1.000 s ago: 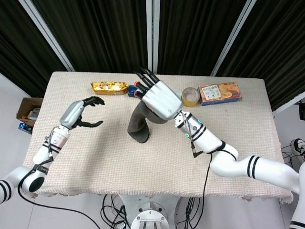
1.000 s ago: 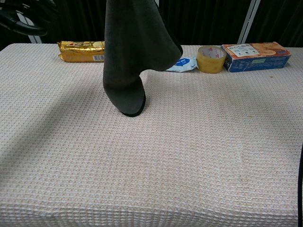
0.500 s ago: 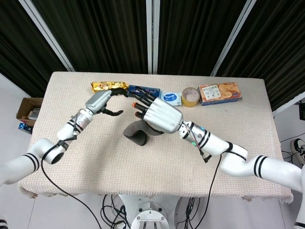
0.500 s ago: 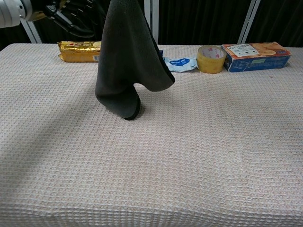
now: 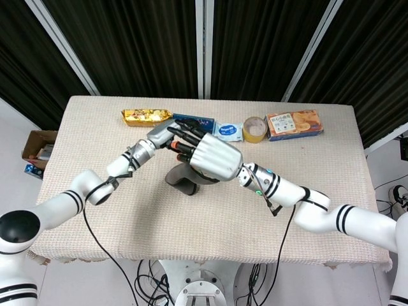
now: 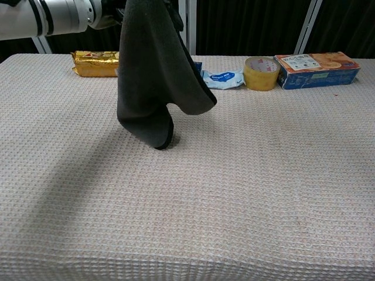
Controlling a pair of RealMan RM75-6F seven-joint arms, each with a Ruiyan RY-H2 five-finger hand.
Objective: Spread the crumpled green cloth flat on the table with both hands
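Note:
The green cloth (image 5: 182,182) looks dark grey-green and hangs in a bunched drape, its lowest fold touching the table (image 5: 319,210) left of centre. My right hand (image 5: 213,158) holds its top from above. In the chest view the cloth (image 6: 152,82) drops from the top edge of the frame, and the right hand is out of that frame. My left hand (image 5: 164,132) has reached in from the left, its dark fingers below the right hand's fingertips, behind the cloth. Whether it grips the cloth is hidden. The left forearm (image 6: 58,16) shows at the top left.
Along the far edge lie a gold snack pack (image 5: 145,116), a blue packet (image 5: 194,120), a white-blue wipes pack (image 5: 227,131), a tape roll (image 5: 254,129) and an orange biscuit box (image 5: 293,123). A cardboard box (image 5: 38,150) sits on the floor at the left.
My left hand swept right from the table's left side to behind the cloth. My right hand lowered the cloth a little, then held nearly still.

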